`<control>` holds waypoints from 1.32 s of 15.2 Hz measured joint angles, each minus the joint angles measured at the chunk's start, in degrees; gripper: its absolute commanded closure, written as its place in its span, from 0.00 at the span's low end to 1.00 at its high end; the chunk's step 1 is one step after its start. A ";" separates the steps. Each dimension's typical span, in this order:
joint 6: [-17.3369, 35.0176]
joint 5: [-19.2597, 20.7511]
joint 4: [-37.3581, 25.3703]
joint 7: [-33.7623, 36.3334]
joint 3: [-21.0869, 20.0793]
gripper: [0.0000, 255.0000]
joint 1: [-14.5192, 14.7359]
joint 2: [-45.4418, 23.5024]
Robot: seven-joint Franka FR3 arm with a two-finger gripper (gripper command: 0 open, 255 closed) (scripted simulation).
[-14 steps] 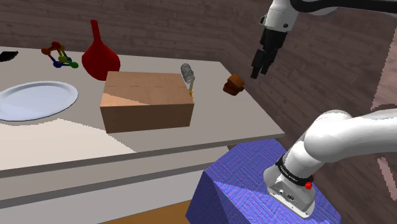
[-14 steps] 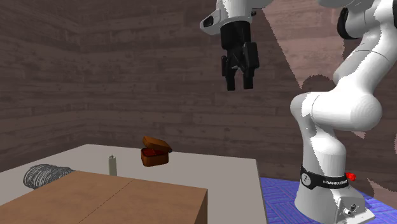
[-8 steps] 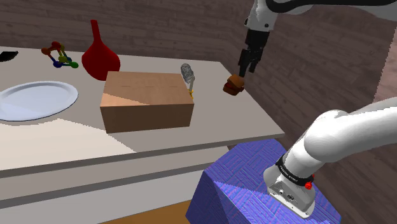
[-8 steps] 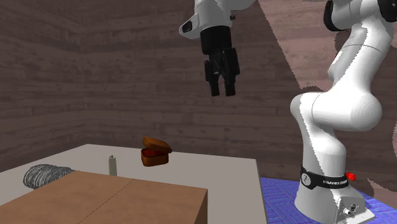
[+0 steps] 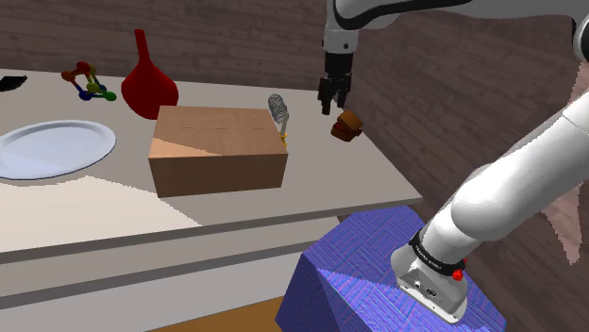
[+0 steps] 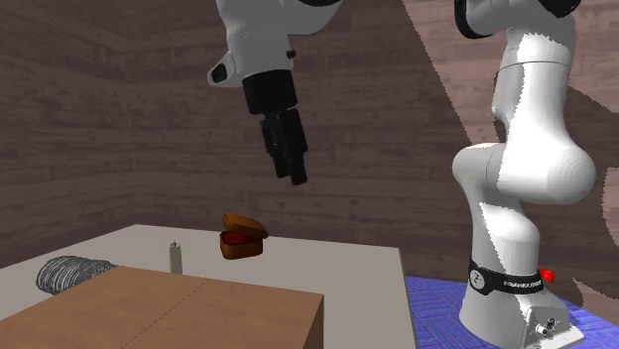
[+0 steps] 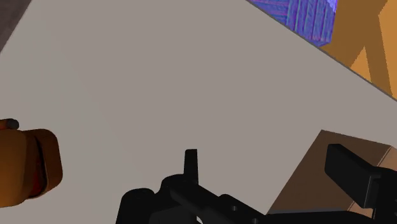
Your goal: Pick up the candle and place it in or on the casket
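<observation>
1. A white arm with dark joints is seen reaching from a blue patterned stand (image 5: 373,273) over a light grey table top (image 5: 368,174).
2. The all-black two-finger gripper (image 5: 332,106) is held in the air above the table, pointed down at a slant. Its fingers are spread apart and nothing is clasped between them.
3. In the shoulder view the gripper is placed just above and to the left of a small brown casket with a raised lid (image 5: 347,126), and no contact with it is seen. A red lining is shown inside the casket in the second exterior view.
4. The small, slim, pale candle (image 6: 175,257) is stood upright on the table between the casket and a grey mesh-like bundle (image 6: 73,273). It is apart from both and well apart from the gripper.
5. In the shoulder view the candle is found at the far right corner of a closed brown cardboard box (image 5: 217,151). Whether the two touch cannot be told.
6. Farther along the table are set a round white plate (image 5: 52,146), a dark red narrow-necked flask (image 5: 148,83) and a small toy of coloured balls and rods (image 5: 88,83).
</observation>
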State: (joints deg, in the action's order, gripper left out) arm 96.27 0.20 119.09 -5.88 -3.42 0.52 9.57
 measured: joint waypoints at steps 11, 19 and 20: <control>-5.43 4.18 -28.86 -0.99 -0.96 0.00 1.55 -31.02; -14.33 6.48 -51.31 -2.26 -0.76 0.00 3.39 -49.65; -14.43 6.52 -51.52 -2.25 -0.76 0.00 3.40 -49.84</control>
State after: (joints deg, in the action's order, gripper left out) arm 81.85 6.72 67.57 -8.13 -4.18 3.92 -40.27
